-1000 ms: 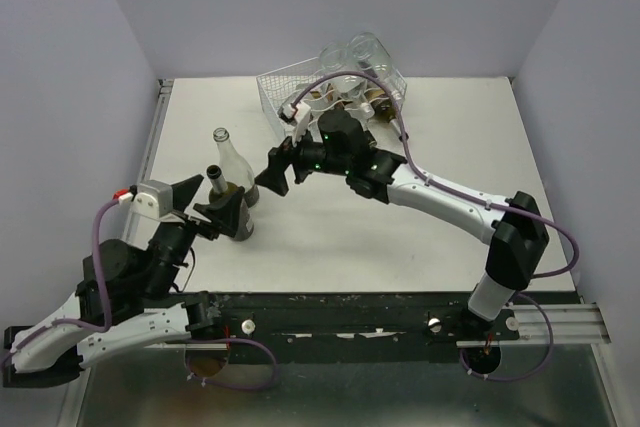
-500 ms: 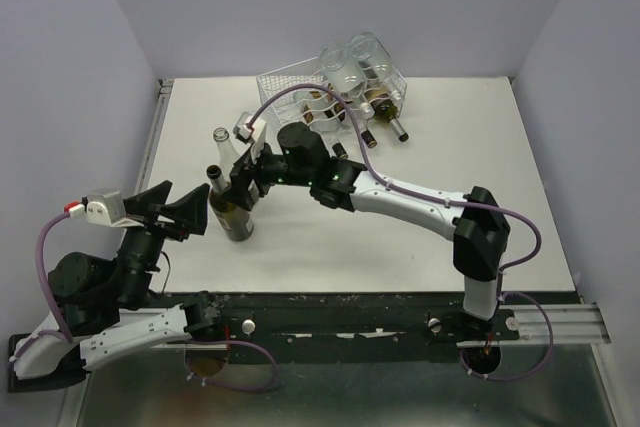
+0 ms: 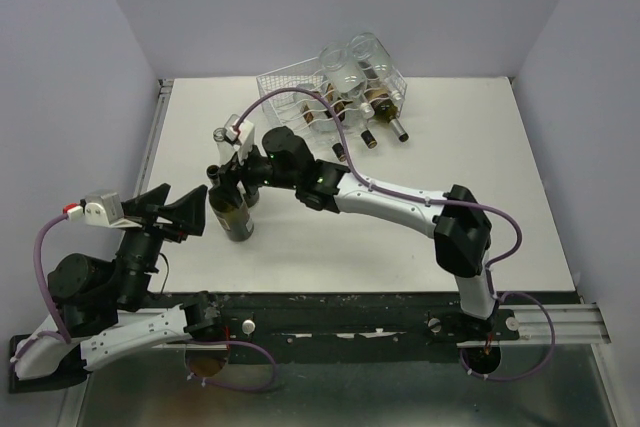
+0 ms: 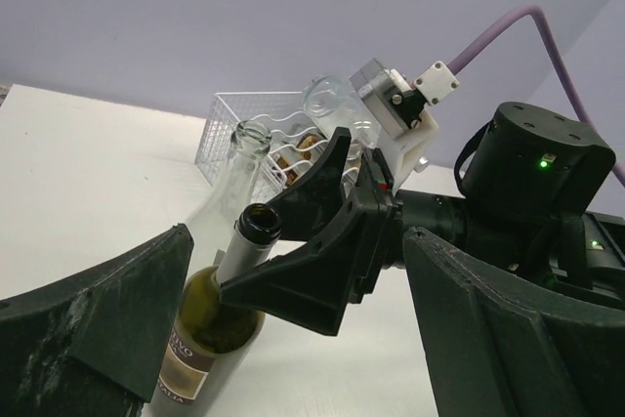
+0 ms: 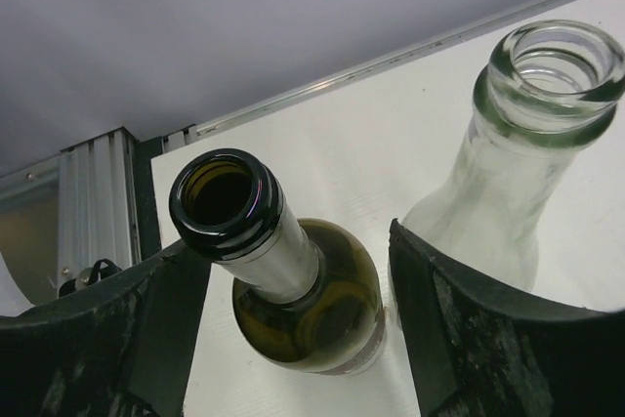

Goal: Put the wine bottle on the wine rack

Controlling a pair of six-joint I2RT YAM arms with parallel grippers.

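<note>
- The dark green wine bottle point(image 3: 231, 219) stands upright on the table point(image 3: 470, 137), left of centre in the overhead frame. Its long axis is vertical and its open mouth points up.
- The right gripper point(image 3: 228, 182) straddles the neck with one spread finger on each side. The wrist view shows gaps, so nothing is pinched yet.
- A clear bottle point(image 3: 221, 136) stands upright just above it in frame, close to one finger.
- The left gripper point(image 3: 187, 199), at lower left, is spread wide and empty, and is farther from the neck.
- The wine rack point(image 3: 280, 82) sits at upper centre, well apart, holding other bottles point(image 3: 385, 119).
</note>
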